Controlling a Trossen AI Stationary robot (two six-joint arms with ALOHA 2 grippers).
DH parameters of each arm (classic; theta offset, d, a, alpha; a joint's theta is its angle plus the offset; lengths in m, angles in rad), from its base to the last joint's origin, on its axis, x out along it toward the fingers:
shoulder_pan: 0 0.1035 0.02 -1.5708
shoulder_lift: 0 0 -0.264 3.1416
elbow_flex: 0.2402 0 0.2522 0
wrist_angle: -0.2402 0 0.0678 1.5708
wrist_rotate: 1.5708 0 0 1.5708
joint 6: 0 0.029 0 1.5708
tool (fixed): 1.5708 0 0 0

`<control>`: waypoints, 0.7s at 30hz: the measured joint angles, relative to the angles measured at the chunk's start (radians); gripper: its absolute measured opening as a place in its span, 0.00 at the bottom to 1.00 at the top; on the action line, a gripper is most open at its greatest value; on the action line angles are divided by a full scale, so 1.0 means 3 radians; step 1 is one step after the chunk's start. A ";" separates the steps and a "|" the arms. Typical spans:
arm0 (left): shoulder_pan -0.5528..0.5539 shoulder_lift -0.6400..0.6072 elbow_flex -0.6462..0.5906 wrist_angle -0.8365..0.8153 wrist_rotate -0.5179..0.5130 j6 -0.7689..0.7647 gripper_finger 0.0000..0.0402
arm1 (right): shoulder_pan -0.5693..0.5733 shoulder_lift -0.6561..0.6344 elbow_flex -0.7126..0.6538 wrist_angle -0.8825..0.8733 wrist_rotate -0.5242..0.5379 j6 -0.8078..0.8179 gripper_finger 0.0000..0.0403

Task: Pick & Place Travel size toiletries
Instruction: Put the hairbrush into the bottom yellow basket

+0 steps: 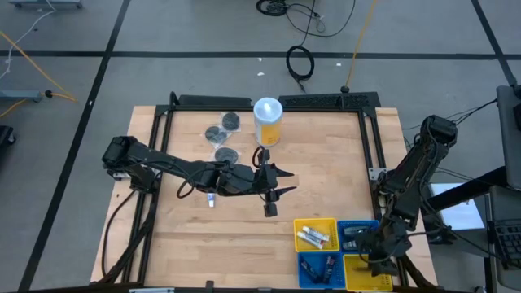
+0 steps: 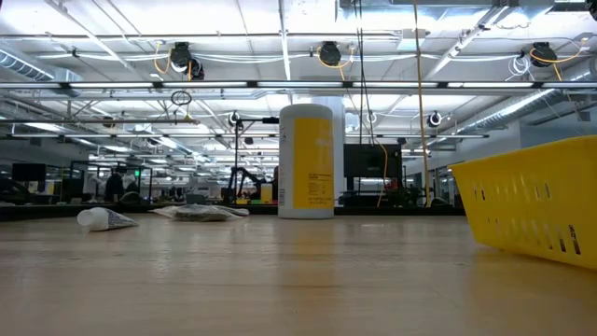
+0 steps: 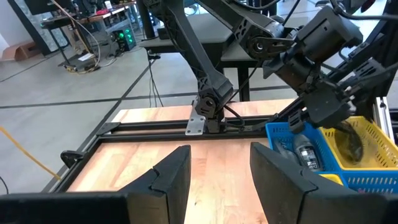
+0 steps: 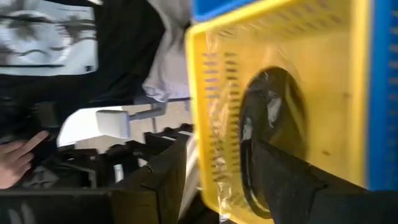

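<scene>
In the right wrist view, a dark round packet in clear wrap (image 4: pixel 273 118) hangs on edge over the floor of the near yellow basket (image 4: pixel 336 74). My right gripper (image 4: pixel 221 142) is part open over that basket, with the packet at its fingers. In the high view it is at the table's near right corner (image 1: pixel 376 259). My left gripper (image 1: pixel 281 183) hovers open over the table's middle with nothing between its fingers (image 3: pixel 221 152). Three grey round packets (image 1: pixel 221 137) and a small white tube (image 1: pixel 210 198) lie flat on the table. My right gripper comes slanting down into the yellow basket. One finger (image 4: pixel 292 180) lies over the near edge of the round packet (image 4: pixel 264 134), which does not yet rest in the basket. I cannot tell whether the finger touches the packet.
A second yellow basket (image 1: pixel 316 234) holds white tubes. One blue basket (image 1: pixel 358 236) holds a bottle and another (image 1: pixel 317 268) holds dark items. The tall yellow-and-white canister (image 1: pixel 268 120) stands at the far middle. A black frame (image 1: pixel 370 138) rims the table. A person's hand (image 4: pixel 18 155) shows beyond it.
</scene>
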 joint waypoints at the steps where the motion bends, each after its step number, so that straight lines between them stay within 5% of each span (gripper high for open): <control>1: 0.0000 0.0000 0.0000 0.0000 0.0000 -0.0001 0.40 | 0.0000 0.0000 0.0000 0.0060 0.0000 -0.0017 0.45; 17: 0.0000 -0.0027 0.0000 -0.0181 -0.0001 -0.0094 0.40 | -0.0185 -0.0156 0.0000 0.0356 -0.0009 -0.0378 0.33; 21: -0.0007 -0.0123 0.0003 -0.0663 -0.0361 -0.0312 0.40 | -0.0365 -0.0232 0.0000 0.0402 -0.0002 -0.0811 0.32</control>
